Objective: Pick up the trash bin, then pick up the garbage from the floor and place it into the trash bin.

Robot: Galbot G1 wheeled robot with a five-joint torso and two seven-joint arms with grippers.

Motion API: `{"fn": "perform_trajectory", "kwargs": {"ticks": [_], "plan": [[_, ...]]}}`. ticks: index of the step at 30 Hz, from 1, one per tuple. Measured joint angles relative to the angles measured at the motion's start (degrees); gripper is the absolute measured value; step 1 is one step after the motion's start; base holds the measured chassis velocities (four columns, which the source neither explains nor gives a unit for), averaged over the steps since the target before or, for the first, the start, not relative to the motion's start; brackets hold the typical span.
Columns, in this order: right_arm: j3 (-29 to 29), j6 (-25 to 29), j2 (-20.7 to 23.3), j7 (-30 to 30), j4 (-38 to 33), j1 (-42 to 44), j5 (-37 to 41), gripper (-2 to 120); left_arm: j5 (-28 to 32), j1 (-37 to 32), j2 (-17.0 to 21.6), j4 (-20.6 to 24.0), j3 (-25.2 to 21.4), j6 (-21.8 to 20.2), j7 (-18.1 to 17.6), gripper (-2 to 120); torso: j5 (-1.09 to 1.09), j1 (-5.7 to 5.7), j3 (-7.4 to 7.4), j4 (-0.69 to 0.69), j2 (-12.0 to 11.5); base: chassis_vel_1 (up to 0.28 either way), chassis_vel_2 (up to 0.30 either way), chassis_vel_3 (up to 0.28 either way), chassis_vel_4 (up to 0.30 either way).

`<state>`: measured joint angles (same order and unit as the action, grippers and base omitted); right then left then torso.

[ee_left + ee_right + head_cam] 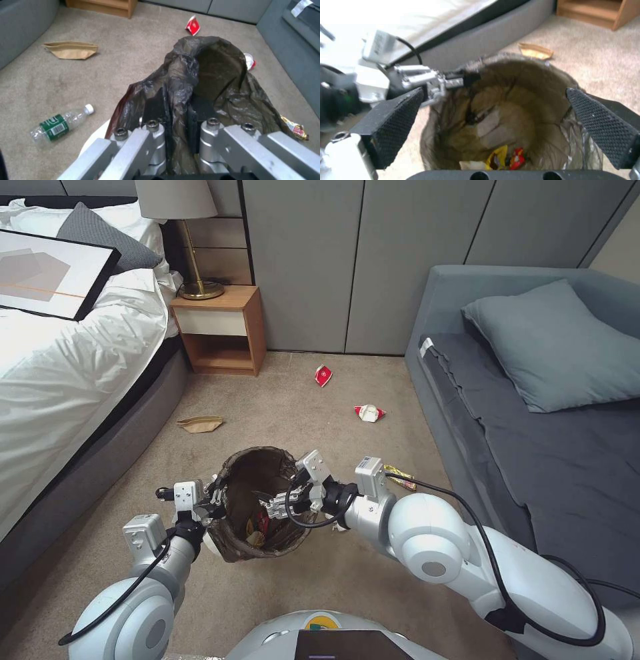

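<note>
Trash bin [261, 505], light thin-walled pail with slippery loose brown liner, hangs above the carpet [280, 407], left claw [212, 501] clamped on its near rim—probably the stiffest hold; right claw [493, 125] gapes wide, empty, over the mouth.

This is a bedroom. There is a bed [60, 360] with white sheets and a gray pillow [107, 237], and a small wooden nightstand [220, 330] with a gold lamp [183, 240] on it beside the bed. A gray sofa [533, 447] with a blue-gray cushion [560, 347] stands across the tan carpet [287, 400].
</note>
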<state>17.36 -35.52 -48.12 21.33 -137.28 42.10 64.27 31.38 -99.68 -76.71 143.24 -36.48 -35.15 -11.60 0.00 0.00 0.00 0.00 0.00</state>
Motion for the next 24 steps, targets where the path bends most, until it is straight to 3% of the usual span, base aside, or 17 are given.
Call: {"fn": "perform_trajectory", "kwargs": {"ticks": [4, 9, 15, 18, 19, 24], "plan": [[-3.93, 1.03, 1.28, -3.1, -2.27, 2.37, -0.38, 100, 0.07, 0.09, 0.01, 0.0, -0.02, 0.0, 0.0, 8, 0.0, 0.0, 0.0, 0.0, 0.0, 0.0, 0.0, 0.0, 0.0], [-15.07, 3.45, 3.7, -9.55, -5.75, 11.07, -4.37, 100, 0.15, 0.18, 0.05, 0.0, -0.07, 0.0, 0.03, 8, 0.01, 0.0, 0.0, -0.02, 0.0, 0.0, 0.0, 0.0, 0.0], [-21.99, 9.06, 3.8, -10.49, -5.94, 19.56, -10.79, 100, 0.23, 0.24, -0.06, 0.0, -0.29, 0.0, 0.04, 8, 0.0, 0.0, 0.0, 0.02, 0.0, 0.0, 0.0, 0.0, 0.0], [-29.71, 13.48, 0.59, -11.15, -5.55, 29.46, -22.42, 100, 0.25, 0.04, -0.27, 0.0, -0.48, 0.0, 0.03, 8, 0.0, 0.0, -0.01, -0.02, 0.01, 0.0, 0.0, 0.0, 0.0], [-29.71, 13.48, 0.59, -11.15, -5.55, 29.46, -22.42, 100, 0.25, 0.04, -0.27, 0.0, -0.48, 0.0, 0.03, 8, 0.0, 0.0, -0.01, -0.02, 0.01, 0.0, 0.0, 0.0, 0.0], [-40.34, 16.86, -4.65, -11.99, -4.62, 39.09, -30.29, 100, 0.48, -0.27, 0.01, 0.0, -0.79, -0.04, 0.02, 8, 0.0, 0.0, 0.0, 0.0, 0.01, 0.0, 0.0, 0.0, 0.0]]}}
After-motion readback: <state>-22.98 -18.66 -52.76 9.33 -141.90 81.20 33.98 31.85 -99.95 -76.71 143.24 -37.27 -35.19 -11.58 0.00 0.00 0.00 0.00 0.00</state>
